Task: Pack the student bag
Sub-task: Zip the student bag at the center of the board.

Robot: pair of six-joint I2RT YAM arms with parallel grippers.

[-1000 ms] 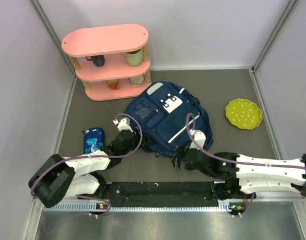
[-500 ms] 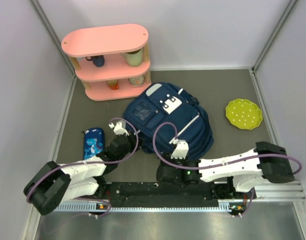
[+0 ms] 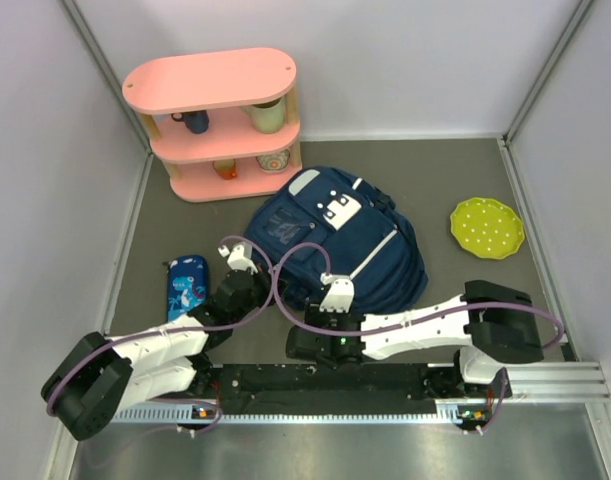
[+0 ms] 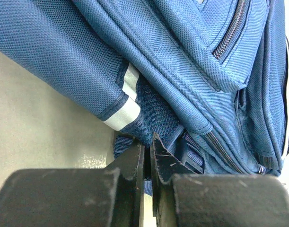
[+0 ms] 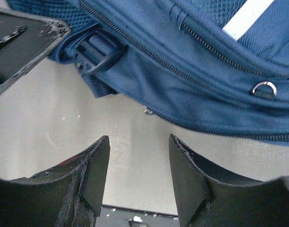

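The student bag (image 3: 335, 240), navy with white patches and stripes, lies flat in the middle of the table. My left gripper (image 3: 260, 285) is at its near left corner. In the left wrist view that gripper (image 4: 147, 142) is shut on a fold of dark mesh fabric at the student bag's (image 4: 191, 61) edge, beside a white stripe. My right gripper (image 3: 303, 338) hovers low just in front of the bag's near edge. Its jaws (image 5: 137, 142) stand open over bare table, and the student bag (image 5: 191, 61) lies beyond its fingertips.
A bright-blue pencil case (image 3: 187, 283) lies left of the left arm. A pink shelf (image 3: 215, 120) holding cups stands at the back left. A green dotted plate (image 3: 487, 228) sits at the right. A strap buckle (image 5: 94, 52) and a zipper ring (image 5: 263, 88) show on the bag's near edge.
My left gripper has shut on the bag's corner fabric. The right arm has swung left along the bag's near edge, and its jaws have narrowed.
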